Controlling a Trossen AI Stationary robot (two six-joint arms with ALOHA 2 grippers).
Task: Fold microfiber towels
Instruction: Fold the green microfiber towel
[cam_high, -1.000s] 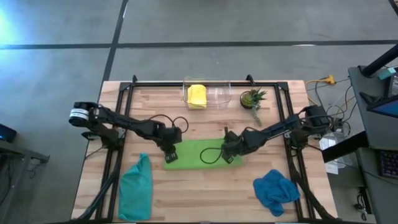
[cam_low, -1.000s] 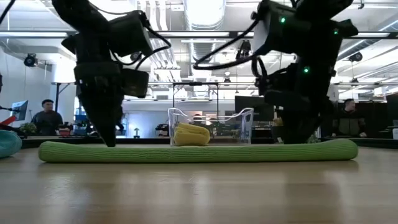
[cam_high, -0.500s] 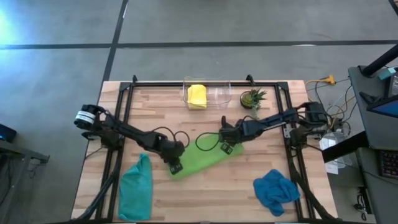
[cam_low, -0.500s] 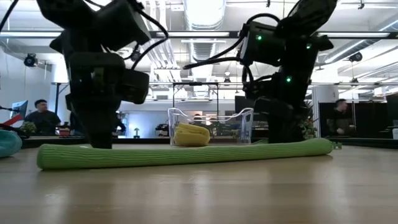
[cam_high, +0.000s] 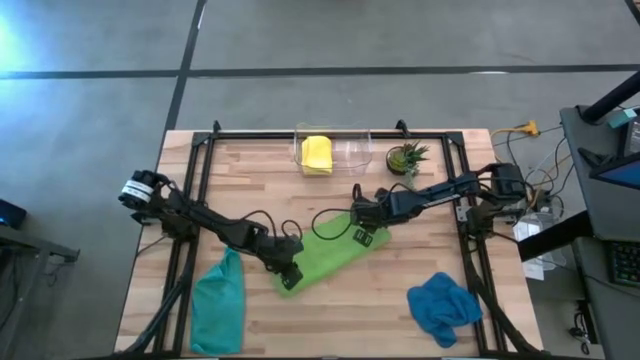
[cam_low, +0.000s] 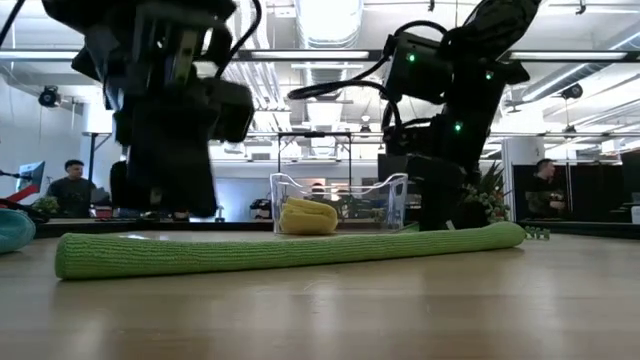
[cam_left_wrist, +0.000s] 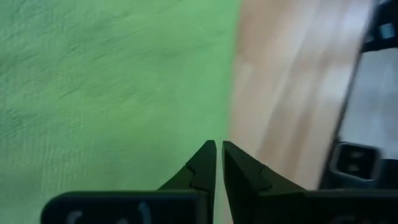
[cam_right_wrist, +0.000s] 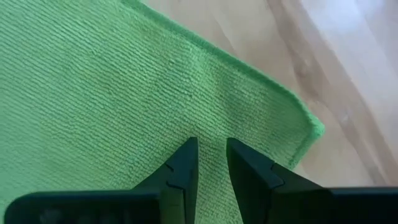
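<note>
The lime green towel (cam_high: 330, 252) lies flat on the table as a folded strip, slanting from near left to far right; it also shows in the low view (cam_low: 290, 250). My left gripper (cam_high: 288, 276) is shut, empty, above its near-left end. My right gripper (cam_high: 362, 233) is part open at its far-right end. The yellow towel (cam_high: 316, 153) lies folded in a clear bin (cam_high: 350, 150) at the far edge. The teal towel (cam_high: 220, 300) lies crumpled at near left. The blue towel (cam_high: 443, 305) lies crumpled at near right. My left gripper comes from above, pointing down, and its fingertips (cam_left_wrist: 208, 155) hover above the towel right beside the towel's edge (cam_left_wrist: 231, 93) at the near-left end. The towel stays flat on the table. My right gripper comes from above, pointing down, with a narrow strip of cloth (cam_right_wrist: 211, 134) between its two fingers, a little in from the towel's far-right corner (cam_right_wrist: 311, 130). One layer or several, I cannot tell. The towel lies flat and slack on the table.
A small potted plant (cam_high: 405, 158) stands right of the clear bin. Black frame rails (cam_high: 200, 170) run along the table's left, right and far sides. Bare wood shows along the near edge between the teal and blue towels.
My left gripper has gone toward the near edge and a little right. My right gripper has gone toward the far edge and a little left. The lime green towel has turned about on the table from level to slanted, staying flat.
</note>
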